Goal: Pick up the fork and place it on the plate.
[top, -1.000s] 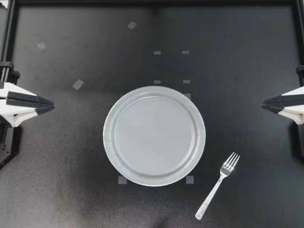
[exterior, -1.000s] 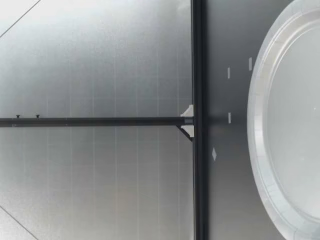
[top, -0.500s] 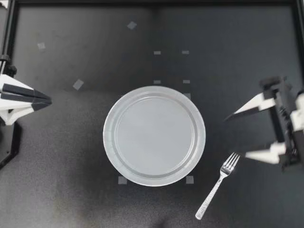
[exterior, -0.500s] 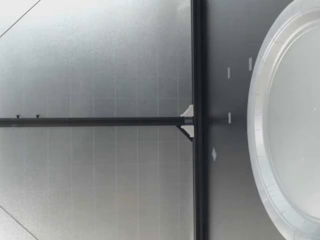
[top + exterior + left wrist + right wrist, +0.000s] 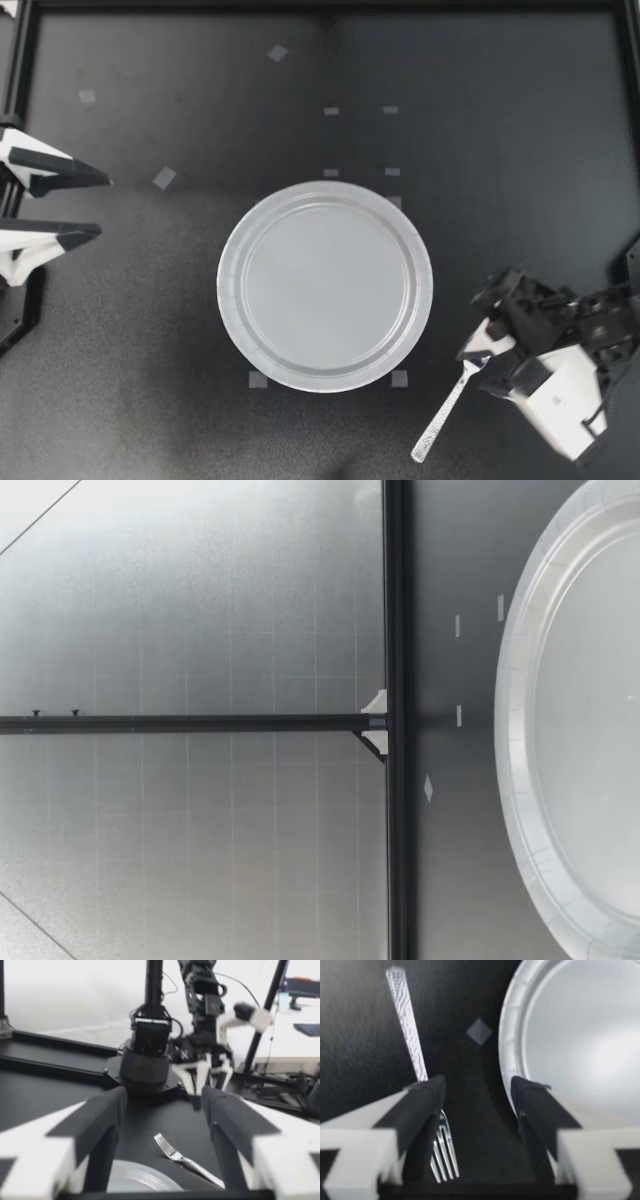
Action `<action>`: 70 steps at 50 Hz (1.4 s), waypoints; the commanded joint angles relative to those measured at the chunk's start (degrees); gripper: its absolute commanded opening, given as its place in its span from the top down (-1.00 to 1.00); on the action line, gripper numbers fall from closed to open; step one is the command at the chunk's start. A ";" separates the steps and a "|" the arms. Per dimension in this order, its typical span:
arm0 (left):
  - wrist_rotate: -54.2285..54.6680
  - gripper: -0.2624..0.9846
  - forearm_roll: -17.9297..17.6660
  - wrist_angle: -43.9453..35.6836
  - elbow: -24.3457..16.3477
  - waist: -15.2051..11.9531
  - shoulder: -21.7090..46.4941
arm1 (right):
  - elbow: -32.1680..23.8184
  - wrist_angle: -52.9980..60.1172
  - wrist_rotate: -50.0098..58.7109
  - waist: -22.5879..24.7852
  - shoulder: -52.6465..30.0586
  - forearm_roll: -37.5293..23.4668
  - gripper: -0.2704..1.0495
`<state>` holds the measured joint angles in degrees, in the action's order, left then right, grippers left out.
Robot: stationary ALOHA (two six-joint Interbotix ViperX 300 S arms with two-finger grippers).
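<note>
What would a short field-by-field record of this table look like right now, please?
fork: flat on the table, beside the plate, not on it
plate: middle of the table, nothing on it
right gripper: open, over the fork's tines, one finger right beside them
left gripper: open, at the table's edge, far from the fork
task state: fork not yet gripped

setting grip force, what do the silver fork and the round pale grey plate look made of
Silver fork: bright glints and a textured handle suggest metal, though metallised plastic is possible. Round pale grey plate: thin ridged rim with a soft sheen, likely disposable plastic or coated paper.
</note>
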<state>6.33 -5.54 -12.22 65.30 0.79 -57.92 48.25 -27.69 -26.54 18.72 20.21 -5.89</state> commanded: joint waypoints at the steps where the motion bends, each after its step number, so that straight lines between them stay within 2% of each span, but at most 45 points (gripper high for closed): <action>1: 0.09 -0.32 -0.97 -1.49 -0.26 0.09 1.14 | -1.58 0.88 -1.23 1.32 -3.34 -0.18 -0.29; 9: 0.00 -0.32 -2.72 -1.58 0.18 0.09 1.49 | -5.27 0.97 -0.79 3.25 -12.04 0.97 -0.29; 19: -0.09 -0.32 -2.81 -1.49 1.23 0.09 1.41 | -6.77 0.79 -0.18 3.43 -16.87 5.89 -0.29; 37: 0.00 -0.31 -2.72 -1.49 2.02 0.09 1.32 | -3.16 0.88 0.18 2.55 -18.19 6.59 -0.28; 48: 0.00 -0.32 -2.81 -1.41 2.11 0.09 1.32 | -2.99 4.57 0.00 0.35 -18.81 6.50 -0.27; 70: 0.00 -0.32 -2.81 -1.41 2.55 0.09 1.32 | -2.11 5.62 0.09 -0.88 -20.57 6.42 -0.22</action>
<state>6.33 -8.53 -13.27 68.55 0.70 -56.95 46.58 -22.41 -26.54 18.54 -0.88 0.53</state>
